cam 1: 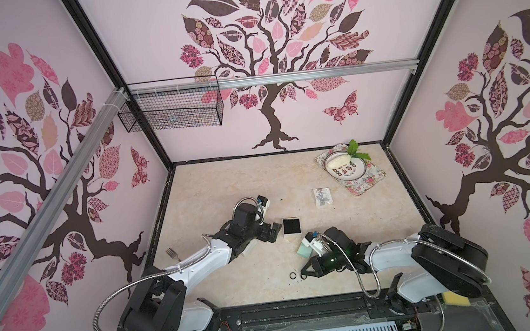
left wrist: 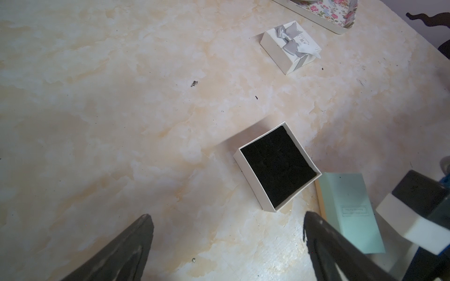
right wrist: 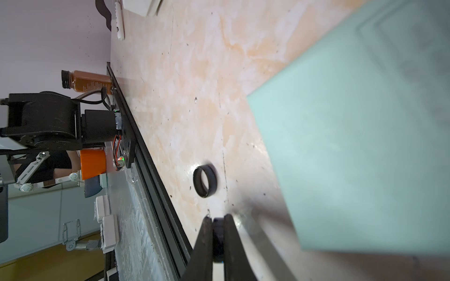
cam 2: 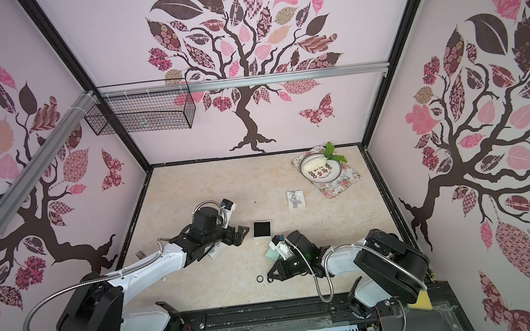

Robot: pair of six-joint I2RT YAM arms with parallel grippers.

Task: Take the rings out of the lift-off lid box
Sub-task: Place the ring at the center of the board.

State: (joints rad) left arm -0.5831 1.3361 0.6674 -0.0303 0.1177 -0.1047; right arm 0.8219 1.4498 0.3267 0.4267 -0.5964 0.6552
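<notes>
Top views, both alike, are filled by the pale marbled desk (cam 1: 225,183), which is walled on three sides and closed along its near edge by a black rail (cam 1: 304,308). Wide bare room is left across the far and middle desk; the far right corner is taken by a floral tray (cam 1: 366,181).

From the near left corner the left arm (cam 1: 200,262) is stretched low over the desk. Its wrist is turned toward the open box (cam 1: 291,226), and the left gripper (left wrist: 226,215) is spread wide with nothing between its jaws, just beside that box.

Over at the right side the right arm (cam 1: 394,253) is folded, with its forearm laid low and pointed along the near rail. The right gripper (right wrist: 217,217) is clenched on a black ring (right wrist: 218,239) just above the desk.

Black lining is seen inside the open box (left wrist: 276,167), and its white bow-topped lid (left wrist: 289,46) is set well apart, toward the tray. A teal box (left wrist: 350,211) lies just beside the open box, under the right wrist. A fork (cam 1: 172,253) is partly hidden by the left arm.

A second black ring (right wrist: 204,181) lies flat on the desk, out of the box, just beyond the right gripper's tips and near the rail; it is seen in a top view too (cam 1: 292,275).
</notes>
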